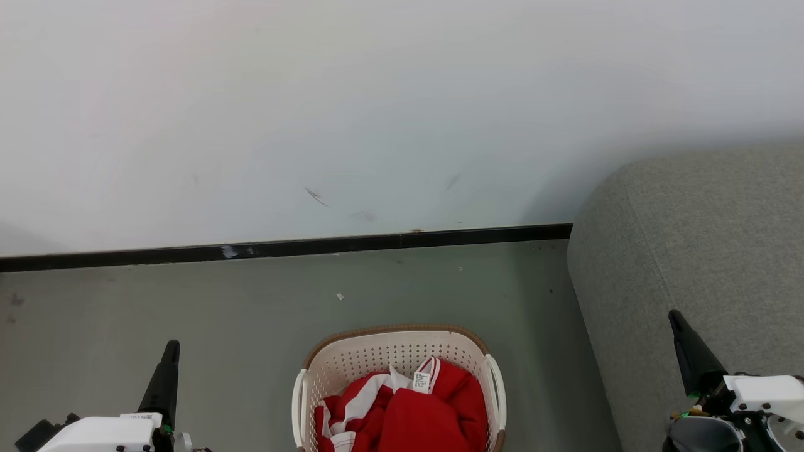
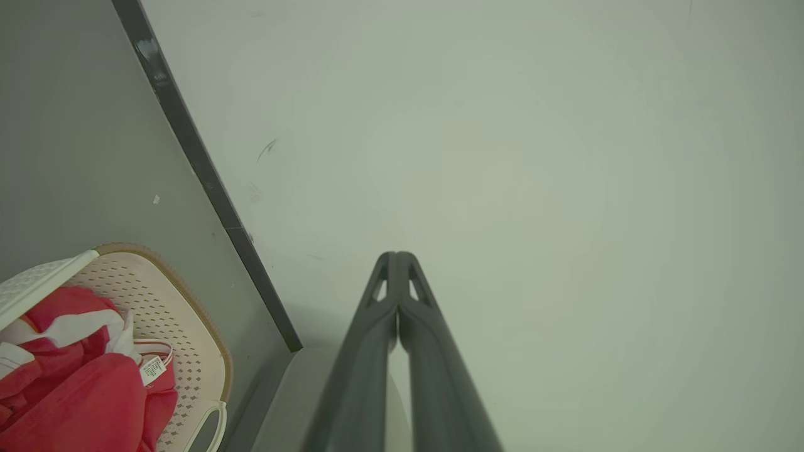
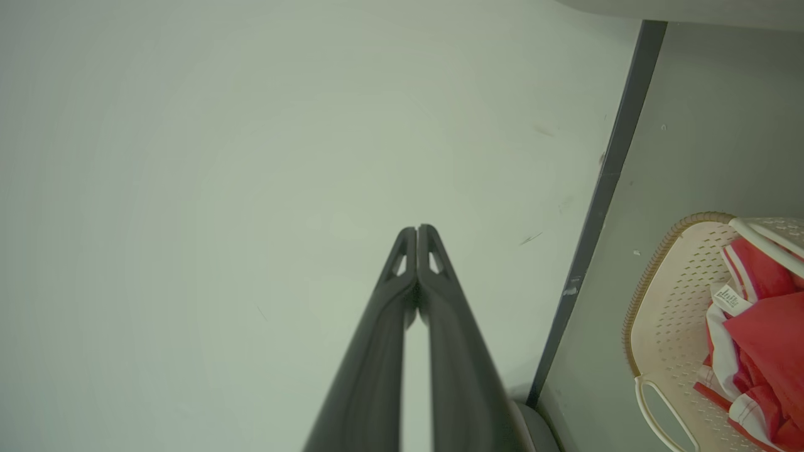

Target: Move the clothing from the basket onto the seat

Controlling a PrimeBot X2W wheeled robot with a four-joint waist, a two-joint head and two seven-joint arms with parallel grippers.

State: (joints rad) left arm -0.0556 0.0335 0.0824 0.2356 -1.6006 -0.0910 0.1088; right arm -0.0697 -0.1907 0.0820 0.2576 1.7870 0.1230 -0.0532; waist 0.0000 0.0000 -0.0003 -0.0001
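Red clothing (image 1: pixel 414 414) with white stripes and a white tag lies bunched in the cream perforated basket (image 1: pixel 352 361), which stands on the floor at the bottom centre of the head view. The grey seat (image 1: pixel 703 251) rises at the right, beside the basket. My left gripper (image 1: pixel 171 348) is shut and stands left of the basket, its fingertips touching in the left wrist view (image 2: pixel 396 256). My right gripper (image 1: pixel 675 317) is shut in front of the seat, tips together in the right wrist view (image 3: pixel 417 230). The wrist views also catch the basket (image 2: pixel 188 326) (image 3: pixel 666 301) and the clothing (image 2: pixel 75 383) (image 3: pixel 766 326).
A white wall (image 1: pixel 377 113) with a dark skirting board (image 1: pixel 314 246) runs behind the basket. Grey-green floor (image 1: pixel 220 314) lies between wall and basket, with a small white scrap (image 1: pixel 340 296) on it.
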